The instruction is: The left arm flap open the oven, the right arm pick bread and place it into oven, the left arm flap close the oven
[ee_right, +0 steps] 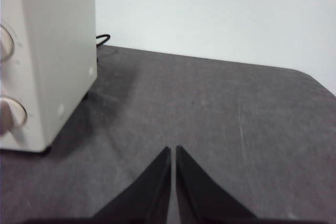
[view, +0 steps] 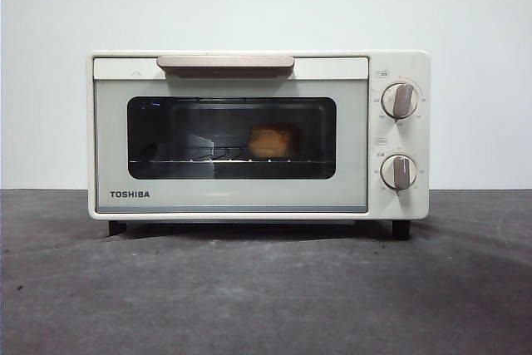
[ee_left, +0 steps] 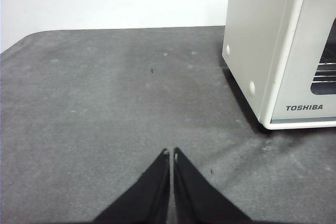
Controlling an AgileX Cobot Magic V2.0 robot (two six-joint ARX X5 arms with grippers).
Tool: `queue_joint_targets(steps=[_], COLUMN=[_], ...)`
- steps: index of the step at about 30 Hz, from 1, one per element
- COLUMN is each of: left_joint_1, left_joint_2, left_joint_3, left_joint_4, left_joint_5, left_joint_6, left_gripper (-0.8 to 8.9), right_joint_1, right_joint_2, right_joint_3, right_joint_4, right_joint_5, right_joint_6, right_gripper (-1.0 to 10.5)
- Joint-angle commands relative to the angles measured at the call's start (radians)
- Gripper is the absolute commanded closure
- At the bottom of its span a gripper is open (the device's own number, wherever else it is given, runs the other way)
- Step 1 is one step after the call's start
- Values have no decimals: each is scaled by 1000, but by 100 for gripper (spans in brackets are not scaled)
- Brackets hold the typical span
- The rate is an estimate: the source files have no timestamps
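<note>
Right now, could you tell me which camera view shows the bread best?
The front view: the bread sits on the wire rack behind the closed door's glass of the oven. The left wrist view shows only the oven's corner and a strip of rack; the right wrist view shows its knob side. Neither shows bread.

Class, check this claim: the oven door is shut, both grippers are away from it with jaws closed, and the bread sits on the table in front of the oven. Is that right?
Not quite. The bread is inside the oven, on the wire rack behind the glass, as the front view shows. The door is shut, and the left gripper and right gripper are away with jaws closed.
</note>
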Motion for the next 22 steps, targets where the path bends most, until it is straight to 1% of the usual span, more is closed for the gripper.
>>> queue_joint_targets(steps=[1, 3, 11, 22], left_joint_1=[-2, -2, -2, -2], left_joint_2=[-1, -1, -1, -1], left_joint_3=[-21, -21, -21, -21], left_joint_4=[-5, -4, -4, -4], left_joint_5=[5, 5, 5, 5], left_joint_6=[5, 5, 5, 6], left_gripper=[792, 792, 792, 792], right_joint_1=[-10, -15, -21, -21], right_joint_2=[-28, -36, -36, -36], right_joint_3=[-21, -21, -21, -20], right_joint_4=[-56, -122, -117, -94], right_joint_5=[-7, -10, -29, -29], right_joint_6=[15, 22, 21, 21], right_gripper=[933, 933, 933, 933])
